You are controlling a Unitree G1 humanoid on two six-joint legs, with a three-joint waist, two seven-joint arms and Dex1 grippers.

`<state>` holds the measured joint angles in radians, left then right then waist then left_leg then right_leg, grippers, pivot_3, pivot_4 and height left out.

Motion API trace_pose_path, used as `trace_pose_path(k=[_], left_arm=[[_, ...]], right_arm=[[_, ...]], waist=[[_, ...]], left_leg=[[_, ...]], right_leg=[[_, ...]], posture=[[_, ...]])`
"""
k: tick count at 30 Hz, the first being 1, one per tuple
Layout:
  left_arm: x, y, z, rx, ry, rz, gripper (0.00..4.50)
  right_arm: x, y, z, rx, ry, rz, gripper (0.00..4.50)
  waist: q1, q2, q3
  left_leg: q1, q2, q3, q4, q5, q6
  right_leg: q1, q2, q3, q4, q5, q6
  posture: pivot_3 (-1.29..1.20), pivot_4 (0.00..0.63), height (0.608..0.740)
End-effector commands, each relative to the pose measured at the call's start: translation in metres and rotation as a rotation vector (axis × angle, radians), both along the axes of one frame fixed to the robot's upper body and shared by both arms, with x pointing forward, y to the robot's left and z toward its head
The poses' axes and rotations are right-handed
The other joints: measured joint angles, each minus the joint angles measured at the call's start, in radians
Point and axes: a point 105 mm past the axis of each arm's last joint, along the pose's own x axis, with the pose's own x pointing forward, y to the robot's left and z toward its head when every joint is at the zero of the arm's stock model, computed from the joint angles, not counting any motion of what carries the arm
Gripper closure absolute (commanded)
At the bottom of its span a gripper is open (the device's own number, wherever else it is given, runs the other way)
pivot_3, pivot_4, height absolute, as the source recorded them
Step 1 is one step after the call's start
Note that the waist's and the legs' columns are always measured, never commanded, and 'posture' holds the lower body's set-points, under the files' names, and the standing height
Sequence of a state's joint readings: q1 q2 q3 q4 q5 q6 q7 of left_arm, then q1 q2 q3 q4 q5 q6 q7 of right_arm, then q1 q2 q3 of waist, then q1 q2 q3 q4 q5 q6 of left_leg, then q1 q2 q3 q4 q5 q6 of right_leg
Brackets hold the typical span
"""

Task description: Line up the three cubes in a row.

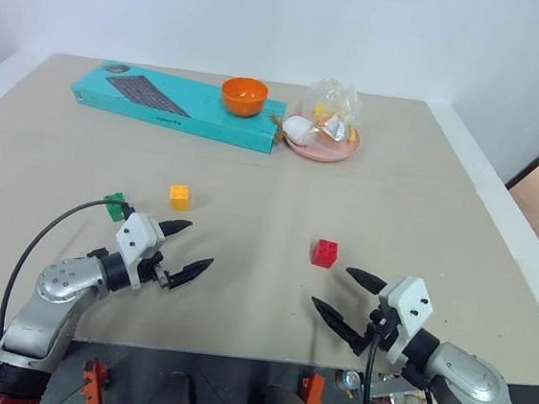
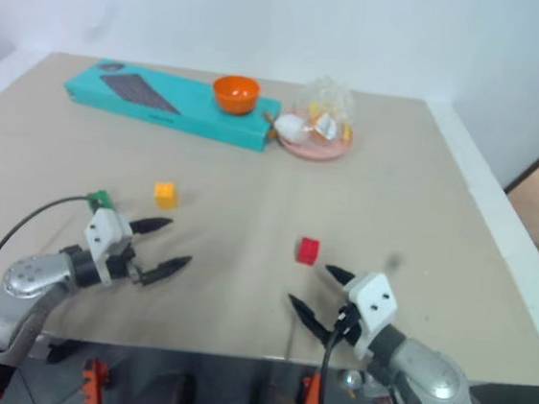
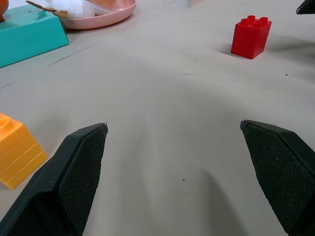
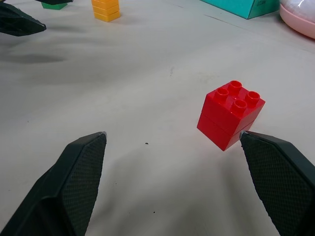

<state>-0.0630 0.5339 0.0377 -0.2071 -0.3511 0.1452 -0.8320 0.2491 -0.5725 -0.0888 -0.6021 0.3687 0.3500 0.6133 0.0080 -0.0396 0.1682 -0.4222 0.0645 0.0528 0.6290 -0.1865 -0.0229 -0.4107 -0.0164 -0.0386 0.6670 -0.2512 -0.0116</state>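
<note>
A: On the counter (image 1: 418, 169), where do the three cubes sit?

B: Scattered, not in a row. The red cube (image 1: 324, 253) stands alone on the right side, just ahead of the right gripper (image 1: 348, 296). The yellow-orange cube (image 1: 180, 196) lies on the left, with the green cube (image 1: 115, 206) near it, half hidden behind the left gripper (image 1: 188, 249).

A: And the jaws?

B: Both pairs stand spread wide and hold nothing. In the right wrist view the red cube sits close to one finger (image 4: 280, 177), off centre between the two.

A: What could go wrong?

B: I'd judge that closing from there could clip the cube's corner and spin or tip it instead of seating it. The blocks are small and light, so a sideways nudge might send one skidding. On the left, the cable and wrist pass right by the green cube, so a reach for the yellow-orange one could brush it away.

A: Anything else at risk?

B: The orange bowl (image 1: 244, 96), teal keyboard box (image 1: 178, 106) and pink plate (image 1: 323, 148) sit well back, out of harm's way.
</note>
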Motion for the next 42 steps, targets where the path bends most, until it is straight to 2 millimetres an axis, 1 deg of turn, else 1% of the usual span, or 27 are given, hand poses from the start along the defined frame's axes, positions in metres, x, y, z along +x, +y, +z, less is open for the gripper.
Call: trace_pose_path(k=[1, 13, 16, 20, 24, 31, 34, 42], left_arm=[[-0.002, -0.005, 0.008, -0.001, -0.038, -0.027, 0.03], [-0.009, -0.013, 0.010, -0.036, -0.034, -0.088, 0.03], [-0.010, -0.015, 0.012, -0.046, -0.035, -0.103, 0.03], [-0.015, -0.020, 0.014, -0.046, -0.043, -0.152, 0.03], [-0.019, -0.023, 0.014, -0.046, -0.041, -0.180, 0.03], [-0.018, -0.027, 0.015, -0.054, -0.039, -0.183, 0.03], [-0.017, -0.028, 0.016, -0.056, -0.041, -0.181, 0.03], [-0.017, -0.031, 0.017, -0.064, -0.039, -0.175, 0.03]], right_arm=[[0.002, -0.004, 0.010, 0.003, -0.054, -0.016, 0.00], [0.007, -0.006, 0.007, 0.015, -0.062, -0.050, 0.00], [0.008, -0.006, 0.006, 0.060, -0.038, -0.071, 0.00], [0.010, 0.002, 0.008, 0.115, -0.012, -0.067, 0.00], [0.011, 0.010, 0.006, 0.117, 0.003, -0.059, 0.00], [0.027, 0.019, 0.005, 0.122, 0.032, -0.140, 0.00], [0.027, 0.025, 0.002, 0.119, 0.059, -0.130, 0.00], [0.031, 0.024, 0.000, 0.109, 0.077, -0.138, 0.00]], waist=[[0.000, 0.000, 0.000], [0.000, 0.000, 0.000], [0.000, 0.000, 0.000], [0.000, 0.000, 0.000], [0.000, 0.000, 0.000], [0.000, 0.000, 0.000], [0.000, 0.000, 0.000], [0.000, 0.000, 0.000]], left_leg=[[0.000, 0.000, 0.000, 0.000, 0.000, 0.000], [0.000, 0.000, 0.000, 0.000, 0.000, 0.000], [0.000, 0.000, 0.000, 0.000, 0.000, 0.000], [0.000, 0.000, 0.000, 0.000, 0.000, 0.000], [0.000, 0.000, 0.000, 0.001, 0.000, 0.000], [0.001, 0.000, 0.000, 0.001, 0.000, 0.000], [0.001, 0.000, 0.000, 0.001, 0.000, 0.000], [0.000, 0.000, 0.000, 0.001, 0.000, 0.000]], right_leg=[[0.000, 0.000, 0.000, 0.000, 0.000, 0.000], [0.000, 0.000, 0.000, 0.000, 0.000, 0.000], [0.000, 0.000, 0.000, 0.000, 0.000, 0.000], [0.001, 0.000, 0.000, 0.000, 0.000, 0.000], [0.001, 0.000, 0.000, 0.000, 0.000, 0.000], [0.000, 0.001, 0.001, 0.000, 0.001, -0.001], [0.001, 0.001, 0.001, 0.000, 0.001, -0.001], [0.001, 0.001, 0.001, 0.000, 0.001, 0.000]], posture=[[0.00, 0.150, 0.740], [0.00, 0.150, 0.740], [0.00, 0.150, 0.740], [0.00, 0.150, 0.740], [0.00, 0.150, 0.740], [0.00, 0.150, 0.740], [0.00, 0.150, 0.740], [0.00, 0.150, 0.740]])
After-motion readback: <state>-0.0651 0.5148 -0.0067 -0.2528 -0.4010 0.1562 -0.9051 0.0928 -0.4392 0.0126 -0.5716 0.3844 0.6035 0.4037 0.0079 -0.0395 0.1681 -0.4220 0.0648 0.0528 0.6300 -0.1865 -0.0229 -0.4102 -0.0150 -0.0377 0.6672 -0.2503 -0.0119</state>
